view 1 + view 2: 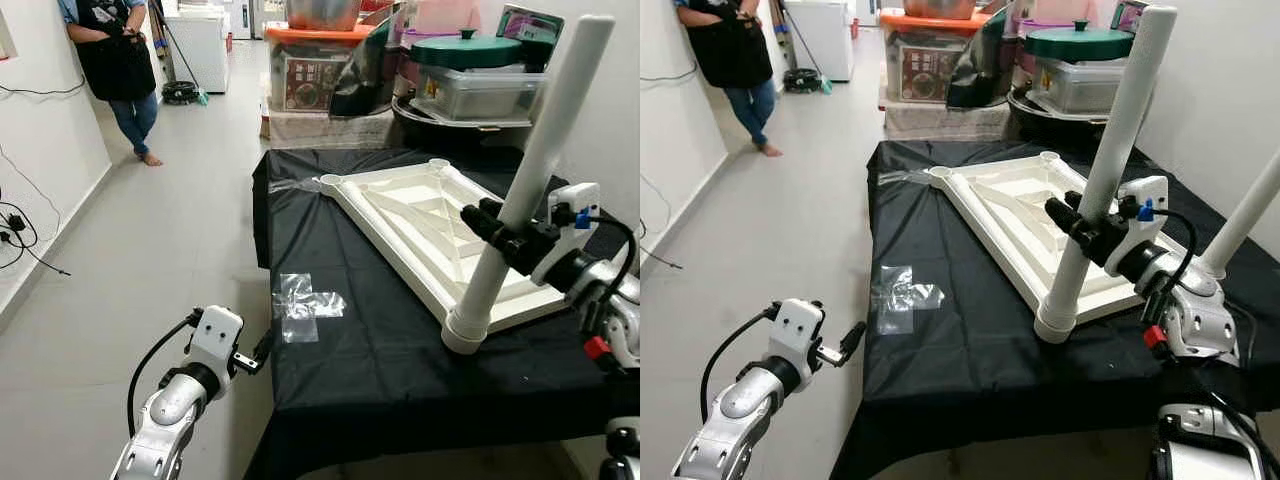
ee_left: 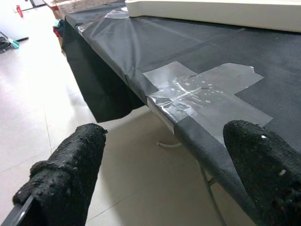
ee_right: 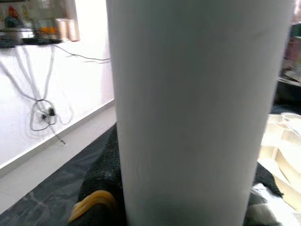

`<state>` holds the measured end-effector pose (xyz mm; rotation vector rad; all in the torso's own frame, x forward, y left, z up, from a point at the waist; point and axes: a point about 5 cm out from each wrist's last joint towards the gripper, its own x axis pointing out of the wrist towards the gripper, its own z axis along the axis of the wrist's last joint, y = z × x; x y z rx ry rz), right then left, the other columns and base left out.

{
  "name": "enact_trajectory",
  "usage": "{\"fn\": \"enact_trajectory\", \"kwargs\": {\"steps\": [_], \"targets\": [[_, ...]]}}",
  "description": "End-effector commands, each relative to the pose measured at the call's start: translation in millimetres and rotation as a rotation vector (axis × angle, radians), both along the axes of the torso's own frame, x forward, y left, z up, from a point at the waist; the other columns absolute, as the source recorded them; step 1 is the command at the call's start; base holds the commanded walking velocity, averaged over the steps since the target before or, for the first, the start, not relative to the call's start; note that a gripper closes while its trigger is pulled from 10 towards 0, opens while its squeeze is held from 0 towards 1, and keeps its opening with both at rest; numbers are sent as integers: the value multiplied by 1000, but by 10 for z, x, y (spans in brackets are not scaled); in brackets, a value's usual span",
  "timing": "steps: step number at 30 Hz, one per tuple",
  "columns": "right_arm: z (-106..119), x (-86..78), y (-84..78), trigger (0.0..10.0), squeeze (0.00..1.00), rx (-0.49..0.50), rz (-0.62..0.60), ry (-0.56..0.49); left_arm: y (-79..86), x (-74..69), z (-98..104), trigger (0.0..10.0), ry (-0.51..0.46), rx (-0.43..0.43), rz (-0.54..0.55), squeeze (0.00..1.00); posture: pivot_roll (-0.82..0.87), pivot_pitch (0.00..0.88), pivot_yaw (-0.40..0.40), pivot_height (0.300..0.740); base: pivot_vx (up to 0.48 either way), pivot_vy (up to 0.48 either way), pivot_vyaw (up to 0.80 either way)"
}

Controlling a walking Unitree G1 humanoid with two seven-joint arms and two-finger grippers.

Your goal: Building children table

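Nearest, the left gripper [image 1: 262,352] hangs off the tabletop's [image 1: 400,370] near-left edge, over the floor [image 1: 150,260], its jaws wide and holding nothing. In its wrist view the two black fingers [image 2: 70,169] frame a cross of clear tape [image 2: 207,96] stuck on the black cloth close to that edge.

To the right, the right gripper [image 1: 500,232] has its jaws closed around a leg [image 1: 530,180], a plain white round tube gripped about midway along its length. The leg stands tilted, its top leaning to the right and away, and its flared lower end sits at the near corner of the table [image 1: 420,225]. That table lies upside down on the black cloth: cream-white plastic, rectangular, with raised ribs crossing its underside and round sockets at the far corners (the near corner is covered by the leg's collar). In the right eye view a second leg [image 1: 1245,215] rises at the right.

Beyond the tabletop are stacked storage boxes [image 1: 320,70] and a green-lidded pot [image 1: 465,50]. Farther off, a person [image 1: 120,60] stands by the left wall.
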<state>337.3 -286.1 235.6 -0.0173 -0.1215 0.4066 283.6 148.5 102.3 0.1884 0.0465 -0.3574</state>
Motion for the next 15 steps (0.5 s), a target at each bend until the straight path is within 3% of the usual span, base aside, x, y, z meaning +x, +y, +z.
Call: {"fn": "enact_trajectory", "kwargs": {"steps": [1, 4, 8, 10, 11, 12, 15], "targets": [[-70, 12, -90, 0, 0, -1, -81, 32, 7, -14, -36, 10000, 13, 16, -5, 0, 41, 0, -42, 740, 0, 0, 0], [-172, 21, -101, 0, 0, 80, -186, 63, 15, -16, -37, 10000, 13, 16, -2, 0, 41, 0, -44, 740, 0, 0, 0], [-281, 4, 2, 0, 0, 105, -210, 88, 13, -20, -41, 10000, 14, 17, -3, 0, 39, 0, -44, 740, 0, 0, 0], [-424, -30, 168, 0, 0, 136, -221, 114, 8, -23, -46, 10000, 15, 17, -4, 0, 39, 0, -44, 740, 0, 0, 0], [-424, -30, 168, 0, 0, 136, -221, 114, 8, -23, -46, 10000, 15, 17, -4, 0, 39, 0, -44, 740, 0, 0, 0], [-562, -80, 337, 0, 0, 161, -223, 137, 6, -25, -46, 10000, 14, 18, -4, 0, 41, 0, -46, 740, 0, 0, 0], [-614, -107, 422, 0, 0, 163, -219, 146, 7, -25, -45, 10000, 14, 18, -4, 0, 41, 0, -46, 740, 0, 0, 0]]}}
